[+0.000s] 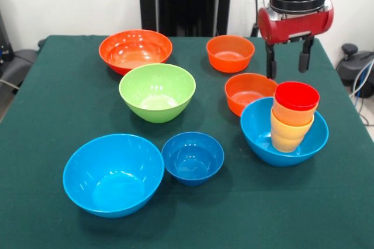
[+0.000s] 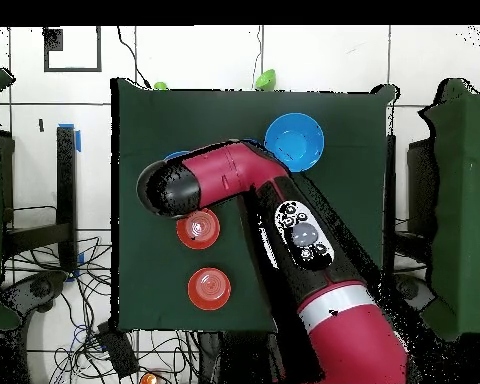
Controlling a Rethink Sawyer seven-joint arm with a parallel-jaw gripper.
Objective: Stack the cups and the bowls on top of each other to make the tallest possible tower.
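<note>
**Cup tower in the light-blue base bowl**

The gripper (image 1: 288,57) hangs above the tower (image 1: 294,117), fingers (image 1: 271,62) spread and empty. The red cup (image 1: 297,96) caps nested cups in the light-blue bowl (image 1: 260,129) on the table (image 1: 58,97).

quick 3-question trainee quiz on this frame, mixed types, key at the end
1. True or false: the gripper holds the red cup.
2. The cup stack sits inside which bowl?
A. green bowl
B. light-blue bowl below the gripper
C. small dark-blue bowl
3. Fill in: the cup on top of the stack is ____.

Key: 1 false, it hangs open above the cup; 2 B; 3 red.
</note>
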